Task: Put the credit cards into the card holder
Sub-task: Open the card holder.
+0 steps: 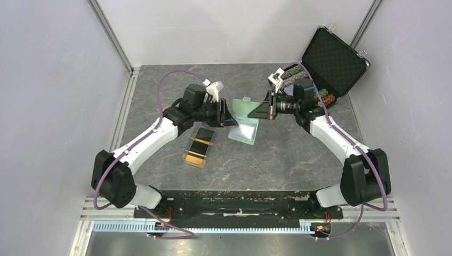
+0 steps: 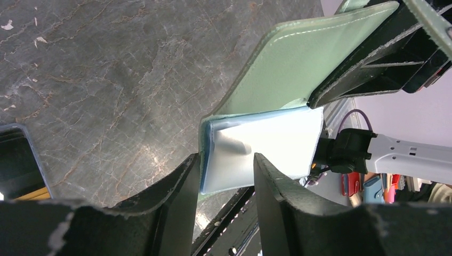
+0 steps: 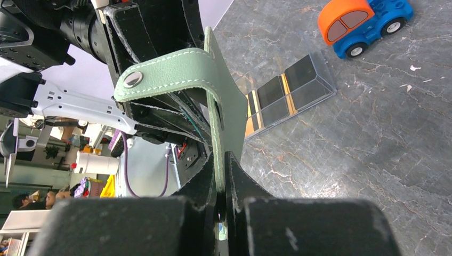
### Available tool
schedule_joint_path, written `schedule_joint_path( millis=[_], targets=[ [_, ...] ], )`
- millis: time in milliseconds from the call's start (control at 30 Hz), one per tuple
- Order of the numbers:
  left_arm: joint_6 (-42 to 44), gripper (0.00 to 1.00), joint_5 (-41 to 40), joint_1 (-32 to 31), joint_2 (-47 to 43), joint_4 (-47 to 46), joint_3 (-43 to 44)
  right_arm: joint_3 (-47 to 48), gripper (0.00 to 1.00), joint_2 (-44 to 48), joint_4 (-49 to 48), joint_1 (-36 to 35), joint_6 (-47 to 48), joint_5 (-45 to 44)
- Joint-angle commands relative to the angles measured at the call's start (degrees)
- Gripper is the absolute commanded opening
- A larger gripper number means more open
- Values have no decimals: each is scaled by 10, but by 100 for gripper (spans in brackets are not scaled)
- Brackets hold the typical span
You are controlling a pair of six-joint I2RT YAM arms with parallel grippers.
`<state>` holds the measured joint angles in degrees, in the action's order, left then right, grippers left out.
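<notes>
The sage-green folding leather card holder (image 1: pixel 244 127) is hanging open above the grey marbled counter (image 1: pixel 298 160), between the two arms. The right gripper (image 3: pixel 221 165) is pinching its upper flap, jaws closed tight on the green leather with the snap-button tab curling over the top. The left gripper (image 2: pixel 225 162) is standing partly open at the pale blue inner flap. The flap's corner is showing in the gap, though nothing is being squeezed as far as I can see. The glossy black and orange-gold credit cards (image 1: pixel 198 145) are lying in the clear plastic tray (image 3: pixel 320 88) on the counter beside the left arm. None is sitting in a pocket yet — so I'm judging the opening done and all the loading left.
</notes>
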<state>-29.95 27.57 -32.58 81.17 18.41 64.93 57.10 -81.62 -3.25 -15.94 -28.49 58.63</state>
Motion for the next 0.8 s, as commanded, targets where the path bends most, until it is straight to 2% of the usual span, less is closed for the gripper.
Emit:
schedule_joint_path(
  millis=[0, 433, 767],
  targets=[
    [-14, 48, 18, -1, -22, -29, 24, -7, 0, 1, -22, -2, 2, 14],
    [5, 49, 14, -1, -35, 0, 40, -16, 0, 0, -26, -2, 0, 20],
    [38, 52, -2, -3, -10, 50, 65, -20, 0, 1, -39, -2, -11, 24]
  ],
)
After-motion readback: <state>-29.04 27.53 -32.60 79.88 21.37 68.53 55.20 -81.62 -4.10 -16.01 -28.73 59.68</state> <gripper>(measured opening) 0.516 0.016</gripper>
